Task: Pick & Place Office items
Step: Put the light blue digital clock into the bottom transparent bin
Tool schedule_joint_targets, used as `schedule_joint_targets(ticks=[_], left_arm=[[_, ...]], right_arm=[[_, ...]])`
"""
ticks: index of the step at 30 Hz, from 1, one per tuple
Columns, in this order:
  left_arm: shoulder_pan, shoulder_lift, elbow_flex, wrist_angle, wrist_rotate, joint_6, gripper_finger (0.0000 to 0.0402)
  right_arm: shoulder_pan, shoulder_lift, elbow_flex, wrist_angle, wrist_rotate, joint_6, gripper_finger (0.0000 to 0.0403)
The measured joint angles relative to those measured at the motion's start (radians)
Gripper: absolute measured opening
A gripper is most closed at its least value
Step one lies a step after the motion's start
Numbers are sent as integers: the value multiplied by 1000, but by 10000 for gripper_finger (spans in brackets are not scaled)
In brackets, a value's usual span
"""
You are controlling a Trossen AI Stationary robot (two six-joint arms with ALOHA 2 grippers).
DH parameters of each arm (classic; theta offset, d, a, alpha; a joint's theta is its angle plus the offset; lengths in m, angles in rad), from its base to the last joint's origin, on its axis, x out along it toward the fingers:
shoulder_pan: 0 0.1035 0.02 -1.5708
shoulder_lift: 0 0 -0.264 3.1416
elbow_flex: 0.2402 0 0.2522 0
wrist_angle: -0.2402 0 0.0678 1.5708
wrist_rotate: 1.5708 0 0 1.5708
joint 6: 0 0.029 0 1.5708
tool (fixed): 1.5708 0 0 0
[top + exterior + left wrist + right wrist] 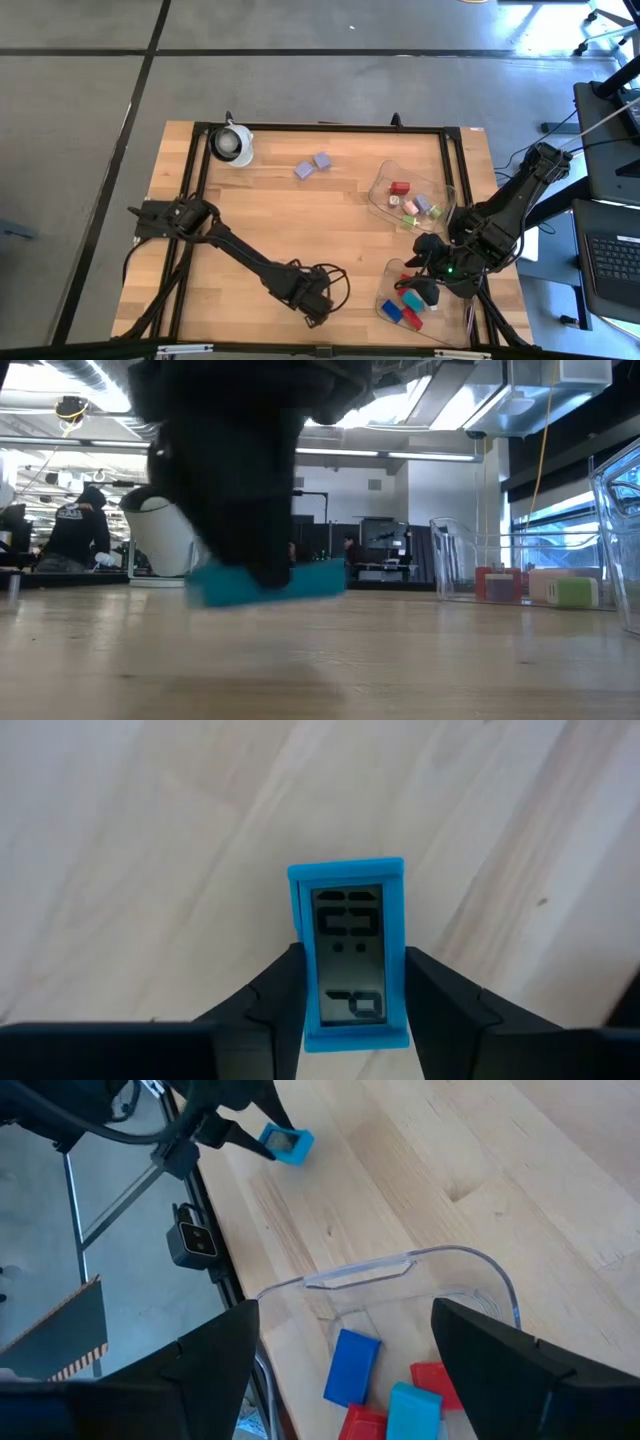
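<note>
- Near the table's front edge, the left gripper (345, 995) was clamped on the blue clock-like block (348, 955)'s long sides.
- It looked light, rigid, smooth-sided; the screen seemed fragile, so side grips suited.
- The right gripper (345, 1340) hung spread apart over the front-right corner tray (400, 1270).

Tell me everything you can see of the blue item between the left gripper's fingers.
The blue item is a small rectangular plastic-looking piece with a grey, display-like window showing dark segments. It lies over the wooden table near the front edge. The left gripper has one dark finger along each long side. The low view suggests it is held a little above the tabletop.
</note>
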Motion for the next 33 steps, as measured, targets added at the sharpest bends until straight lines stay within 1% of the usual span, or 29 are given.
schedule_joint_targets(ticks=[4, 10, 18, 23, 27, 33], left_arm=[[5, -32, 0, 28, -55, 2, 137], [20, -104, 0, 122, -196, 60, 137], [48, -228, 0, 293, -427, 253, 137], [61, -307, 0, 381, -513, 388, 137], [61, -360, 0, 469, -554, 504, 137], [60, -414, 0, 628, -578, 689, 137]], right_arm=[[0, 0, 0, 14, 23, 1, 300], [0, 0, 0, 31, 60, 0, 300], [0, 0, 0, 76, 113, -79, 300], [0, 0, 0, 142, 125, -174, 300], [0, 0, 0, 220, 199, -281, 300], [-2, 0, 0, 410, 389, -524, 300]])
